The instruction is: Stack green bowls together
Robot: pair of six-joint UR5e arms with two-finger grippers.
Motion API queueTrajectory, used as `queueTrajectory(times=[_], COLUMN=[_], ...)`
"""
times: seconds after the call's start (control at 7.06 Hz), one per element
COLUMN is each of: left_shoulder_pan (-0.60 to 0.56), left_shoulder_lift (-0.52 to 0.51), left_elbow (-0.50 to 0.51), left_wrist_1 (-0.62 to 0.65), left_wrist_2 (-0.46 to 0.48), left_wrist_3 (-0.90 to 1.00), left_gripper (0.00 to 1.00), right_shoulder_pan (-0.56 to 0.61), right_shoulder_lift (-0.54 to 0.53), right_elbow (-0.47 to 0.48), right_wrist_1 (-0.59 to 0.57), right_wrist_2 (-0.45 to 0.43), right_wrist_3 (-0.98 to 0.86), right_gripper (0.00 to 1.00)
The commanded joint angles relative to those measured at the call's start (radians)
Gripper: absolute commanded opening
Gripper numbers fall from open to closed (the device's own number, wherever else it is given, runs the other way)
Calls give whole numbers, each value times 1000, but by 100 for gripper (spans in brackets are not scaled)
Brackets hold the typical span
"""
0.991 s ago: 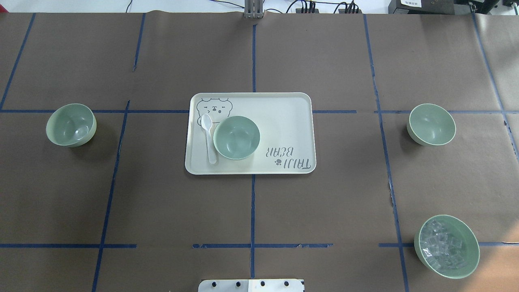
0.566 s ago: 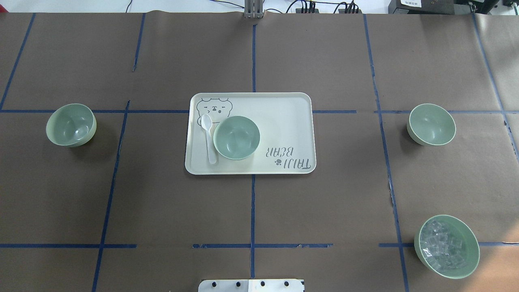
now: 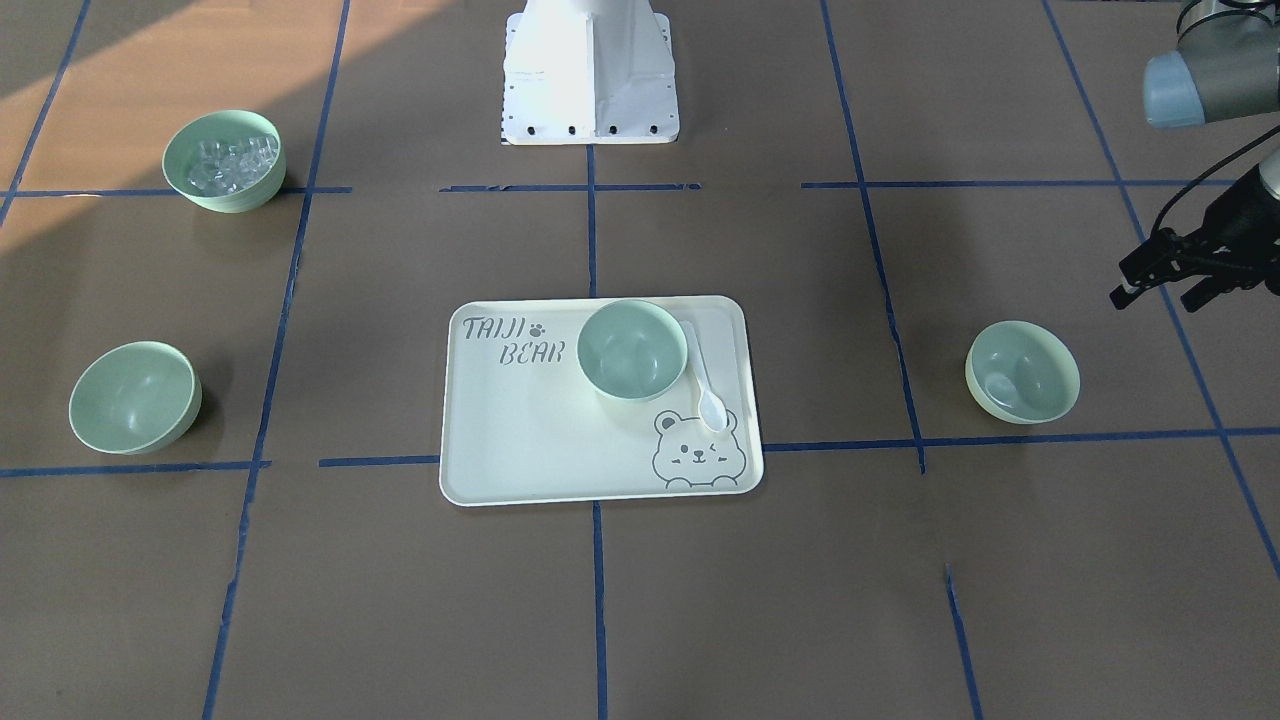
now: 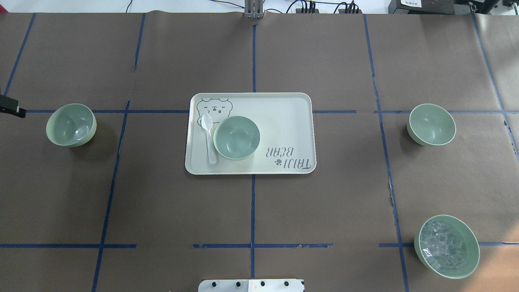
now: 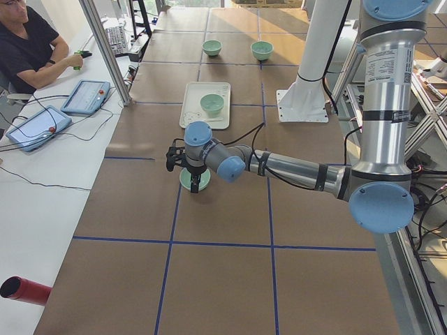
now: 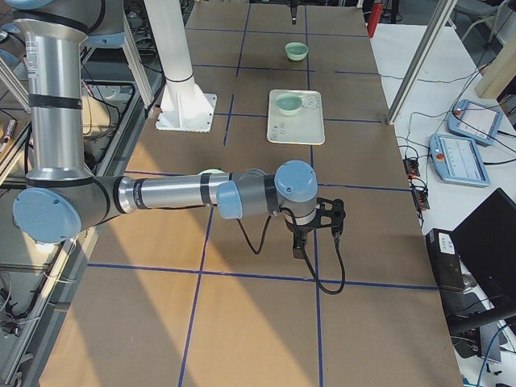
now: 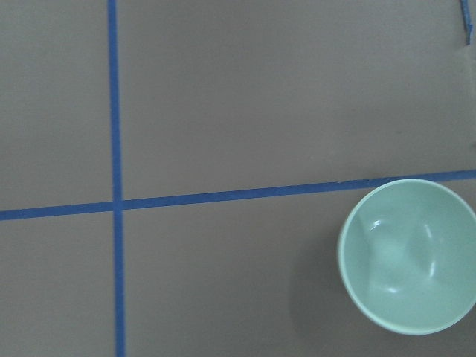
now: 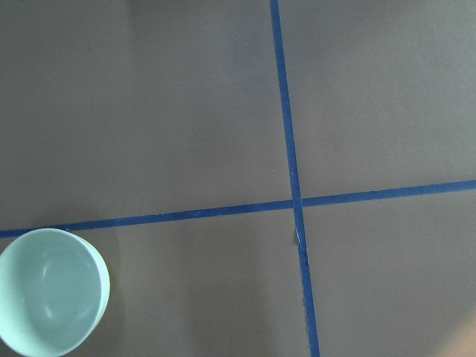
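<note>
Three plain green bowls stand apart: one at the table's left (image 4: pixel 71 125), one on the cream tray (image 4: pixel 236 137), one at the right (image 4: pixel 431 124). My left gripper (image 3: pixel 1156 293) hovers beside and above the left bowl (image 3: pixel 1022 371), nearer the table's end, and its fingers look open and empty. Only its black tip (image 4: pixel 10 106) shows at the overhead view's left edge. My right gripper (image 6: pixel 318 222) shows only in the exterior right view, and it is open. The wrist views show the left bowl (image 7: pixel 409 256) and the right bowl (image 8: pixel 48 290).
The cream tray (image 4: pixel 284 121) lies mid-table with a white spoon (image 4: pixel 209 138) next to its bowl. A like green bowl holding clear ice-like cubes (image 4: pixel 447 246) stands at the near right. Blue tape lines cross the brown table cover. An operator sits at the far side.
The tip of my left gripper has come into the overhead view at its left edge, near the left bowl. The bowls, tray and spoon have not moved.
</note>
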Motion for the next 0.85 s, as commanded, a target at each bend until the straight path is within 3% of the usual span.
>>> queueTrajectory(times=[0.0,0.71], left_shoulder_pan=[115,136], left_shoulder_lift=[-42,-100], left_elbow=[63,181], left_wrist_1=[-78,-110], left_wrist_2=[98,158], left_wrist_3=[-167,-171], left_gripper=[100,89], right_shoulder_pan=[-21,-54], right_shoulder_lift=[-9,-11], right_elbow=[-21,-21], right_wrist_1=[52,91], right_wrist_2=[2,4], right_wrist_3=[7,12], right_gripper=[100,100])
